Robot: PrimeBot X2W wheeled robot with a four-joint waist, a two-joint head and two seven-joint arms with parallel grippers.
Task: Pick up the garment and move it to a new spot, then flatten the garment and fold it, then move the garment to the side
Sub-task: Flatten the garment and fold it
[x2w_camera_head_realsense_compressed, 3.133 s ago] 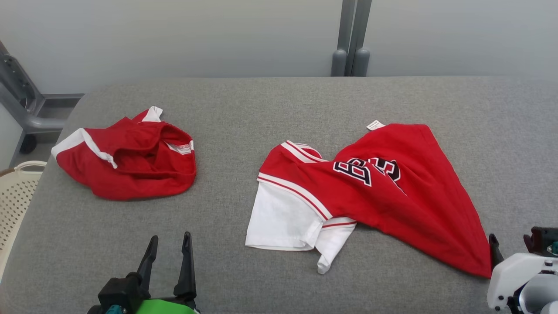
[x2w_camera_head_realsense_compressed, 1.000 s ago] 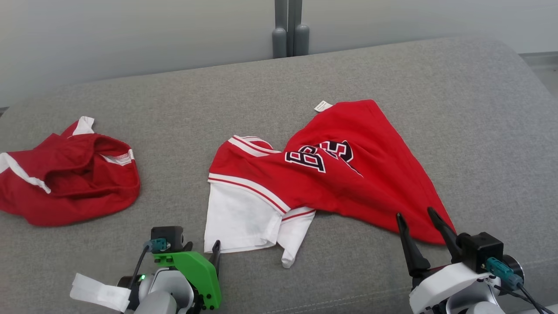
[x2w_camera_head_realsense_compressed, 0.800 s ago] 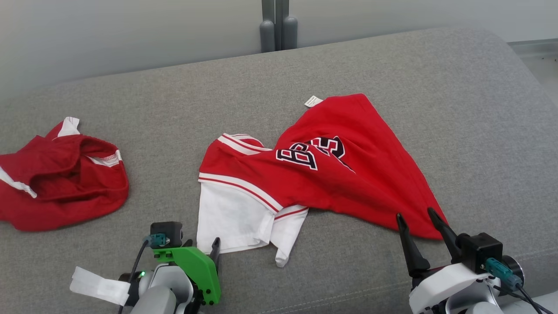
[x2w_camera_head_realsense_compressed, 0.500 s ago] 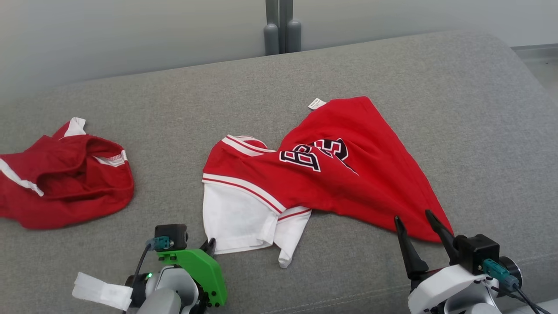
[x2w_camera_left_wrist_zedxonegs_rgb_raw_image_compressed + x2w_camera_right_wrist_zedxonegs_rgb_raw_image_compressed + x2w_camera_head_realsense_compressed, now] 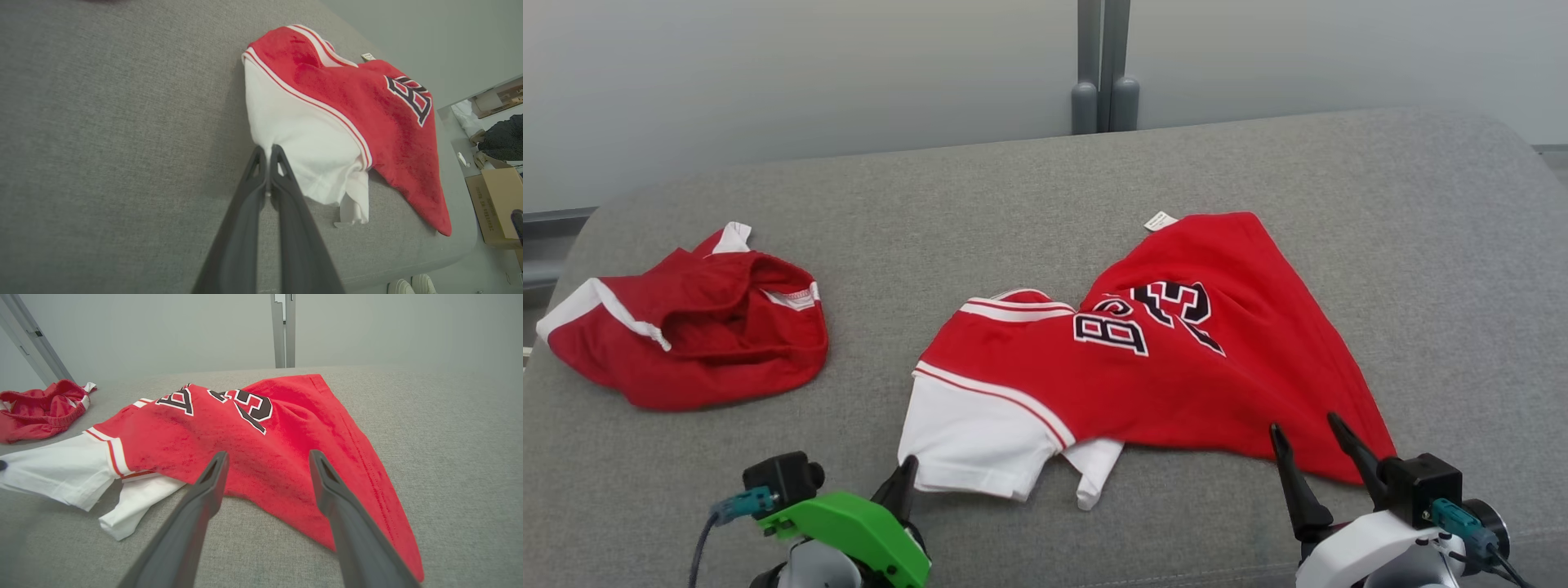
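Jersey (image 5: 1176, 367): crumpled, toward the grey tabletop's (image 5: 1462, 245) near edge, right of centre.
Left gripper (image 5: 267, 153): clenched on the white sleeve's (image 5: 302, 151) edge.
Right gripper (image 5: 268, 454): released, poised at the red hem corner (image 5: 1374, 445).
Risk: the thin pinch may slip on lifting. A one-sided pull would bunch the jersey or drag it off the near edge.

Soft, bright, even light is coming from overhead. The jersey (image 5: 1201, 392) is casting a thin shadow toward 6 o'clock on the counter (image 5: 1013, 204). Both wrist views are bowing at their edges, and the left hand (image 5: 268, 149) is blurring near 6 o'clock.
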